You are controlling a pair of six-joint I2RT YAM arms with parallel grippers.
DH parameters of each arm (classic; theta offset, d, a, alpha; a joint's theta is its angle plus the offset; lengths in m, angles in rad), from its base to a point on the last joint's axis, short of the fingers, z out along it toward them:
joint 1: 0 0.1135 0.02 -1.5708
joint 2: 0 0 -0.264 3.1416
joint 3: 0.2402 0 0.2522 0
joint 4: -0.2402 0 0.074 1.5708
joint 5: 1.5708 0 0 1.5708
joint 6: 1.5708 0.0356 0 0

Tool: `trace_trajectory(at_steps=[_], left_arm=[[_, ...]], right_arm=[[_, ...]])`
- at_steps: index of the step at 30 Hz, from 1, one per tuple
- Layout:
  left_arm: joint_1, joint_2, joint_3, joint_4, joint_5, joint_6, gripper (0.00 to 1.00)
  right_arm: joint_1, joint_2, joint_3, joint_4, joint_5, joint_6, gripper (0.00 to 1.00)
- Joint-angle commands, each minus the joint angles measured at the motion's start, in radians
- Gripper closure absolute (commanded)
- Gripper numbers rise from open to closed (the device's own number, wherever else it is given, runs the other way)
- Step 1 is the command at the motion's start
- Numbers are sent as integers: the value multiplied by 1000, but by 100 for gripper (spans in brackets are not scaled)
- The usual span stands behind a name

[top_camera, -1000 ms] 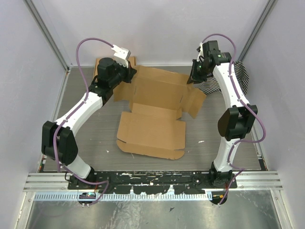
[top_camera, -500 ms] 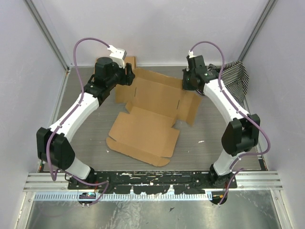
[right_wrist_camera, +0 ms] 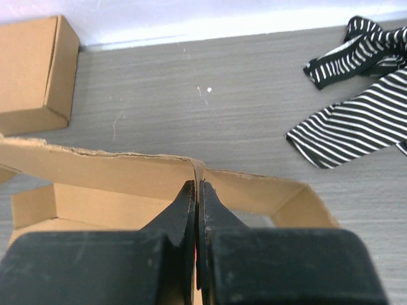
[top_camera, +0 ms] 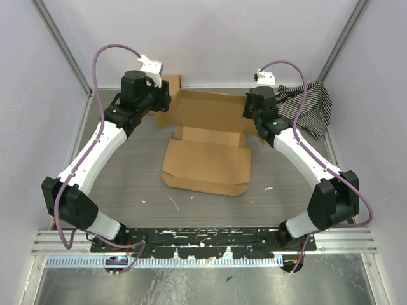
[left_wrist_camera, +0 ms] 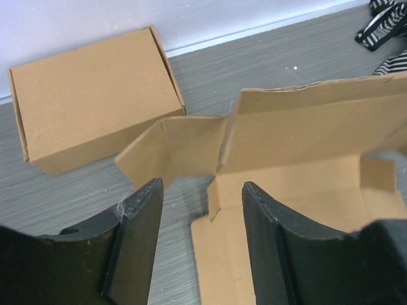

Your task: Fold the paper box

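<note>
Pinching the raised far wall of the paper box at its right end with the right pincer, closed tight on the cardboard's top edge, apparently to stop that wall dropping flat. Poising the left pincer wide open and empty astride the left corner flap, likely to fold it inward next. Lying at the far middle of the surface, with the lid panel flat toward the near side, between both arms.

Mid-frame, the paper box lies on the table.
Behind it, a small closed box sits upper left; a striped cloth lies upper right.
</note>
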Motion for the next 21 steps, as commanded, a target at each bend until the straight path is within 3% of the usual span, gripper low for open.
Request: trace_trajectory(at_steps=[1,21], left_arm=[[1,18,11,-16,-21,16,41],[0,42,146,-133,74,-78,47]], right_arm=[[3,-33,-20,208,14,-31,99],[7,63,88,25,-13,34,99]])
